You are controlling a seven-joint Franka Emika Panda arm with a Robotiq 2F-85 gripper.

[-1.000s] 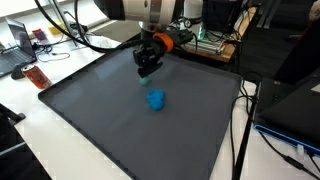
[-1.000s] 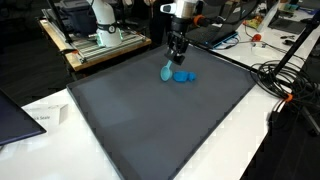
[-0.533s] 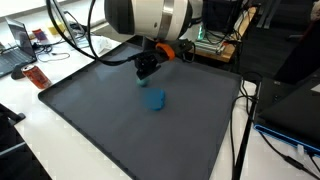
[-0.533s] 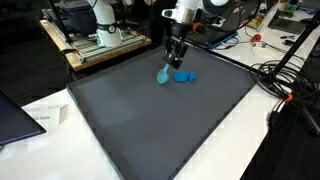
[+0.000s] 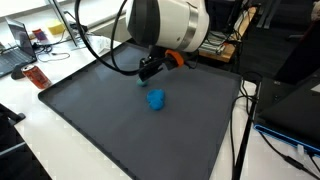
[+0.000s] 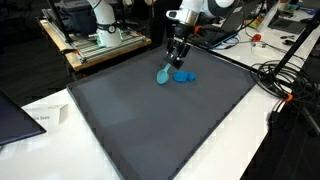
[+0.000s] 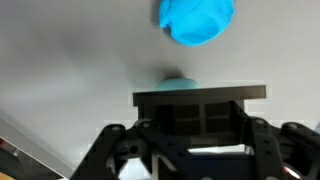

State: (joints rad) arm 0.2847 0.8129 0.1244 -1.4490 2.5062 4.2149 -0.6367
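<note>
- You're running the end effector near the far edge of the dark grey mat, with the arm coming down from above.
- The jaws are sitting fairly wide and gripping a small teal piece. It's hanging at the fingertips in an exterior view.
- In the wrist view that teal piece is only just peeking out past the black finger block, centred between the jaws, with most of it hidden.
- I can't tell whether the teal piece is touching the mat or riding just above it.
- A darker blue lump is lying on the mat just beside the teal piece and apart from the jaws. In the wrist view it is showing ahead of the fingers at the top edge.
- In an exterior view the same blue lump is sitting nearer the camera than the end effector.
- The mat is covering most of the white worktop. Cables are trailing off one side, and a paper slip is lying off another.
</note>
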